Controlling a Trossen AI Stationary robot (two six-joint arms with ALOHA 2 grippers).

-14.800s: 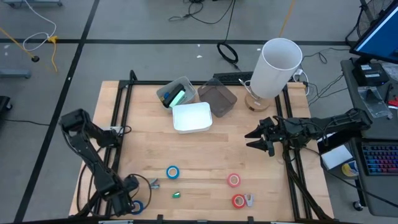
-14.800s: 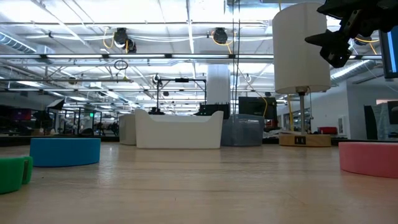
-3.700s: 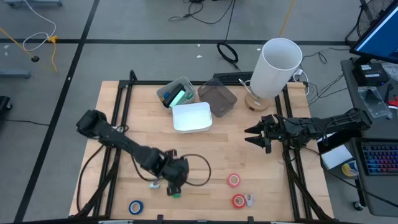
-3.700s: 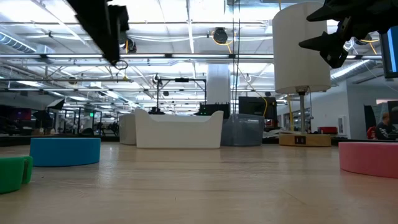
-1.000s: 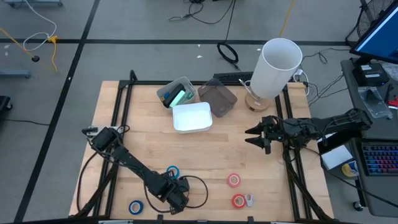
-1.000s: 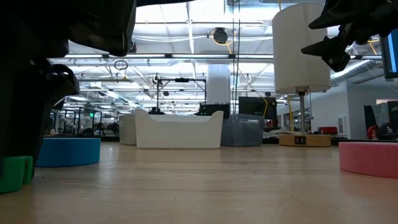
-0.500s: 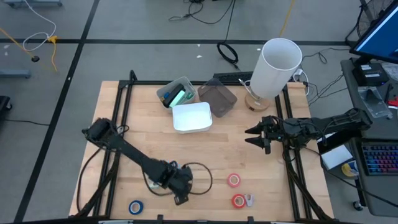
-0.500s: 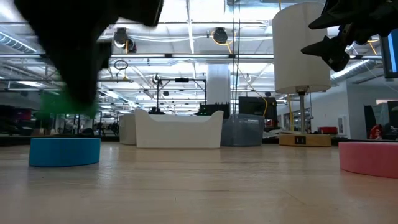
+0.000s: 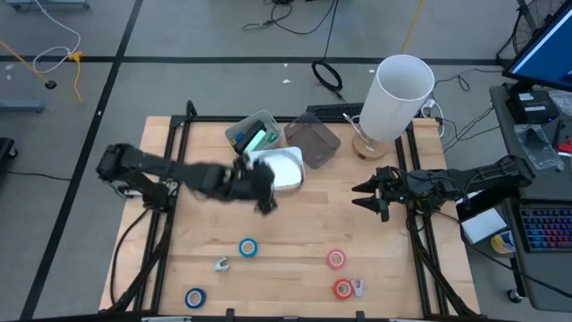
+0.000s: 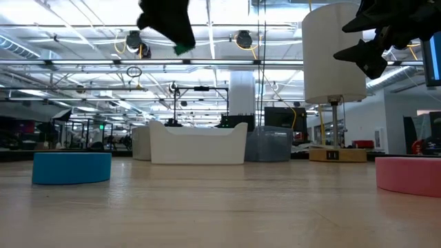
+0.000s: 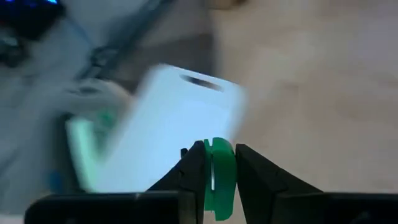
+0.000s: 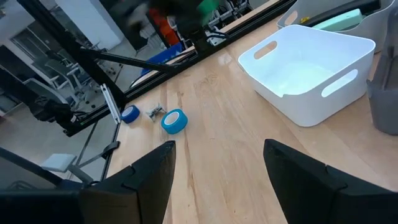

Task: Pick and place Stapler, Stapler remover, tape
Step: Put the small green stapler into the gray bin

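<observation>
Left gripper clamps a small green piece, airborne beside the white bin. All four tape rolls, e.g. blue roll, remain on the table. Right gripper waits wide.

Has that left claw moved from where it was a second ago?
Yes. The left gripper, clamping a small green piece, has swung from the table's front edge up to the white bin.

Wooden table, black rails along its sides. On it: white bin, grey bin, dark bin, lamp, two blue tape rolls, two red rolls, small metal piece.
</observation>
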